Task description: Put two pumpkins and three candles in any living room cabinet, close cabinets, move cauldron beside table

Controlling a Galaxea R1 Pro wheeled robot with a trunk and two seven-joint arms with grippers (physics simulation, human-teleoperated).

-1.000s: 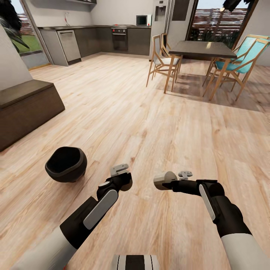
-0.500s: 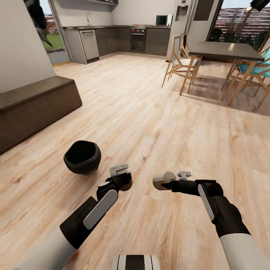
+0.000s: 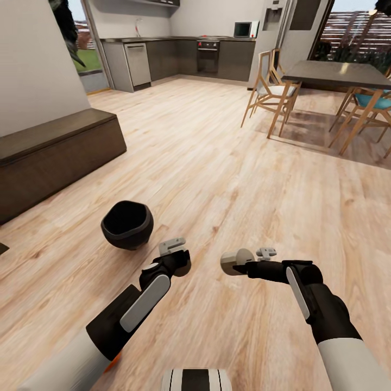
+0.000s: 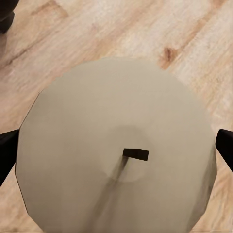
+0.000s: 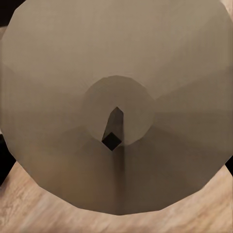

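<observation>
My left tool (image 3: 182, 264) and right tool (image 3: 239, 266) each clamp a candle (image 4: 116, 150); the cauldron (image 3: 127, 224) sits on the floor (image 3: 217, 163) at ten o'clock.

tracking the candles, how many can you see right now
2. One candle in the left gripper, one candle in the right gripper. The third isn't visible.

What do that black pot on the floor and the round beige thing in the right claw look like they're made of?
The cauldron looks like matte black cast iron or stoneware: dull, no shine, thick rim. The candle in the right gripper looks like wax: a smooth, flat beige-grey top with a small dark wick in a shallow dip. Both are simulator renders, so this is only their look.
</observation>
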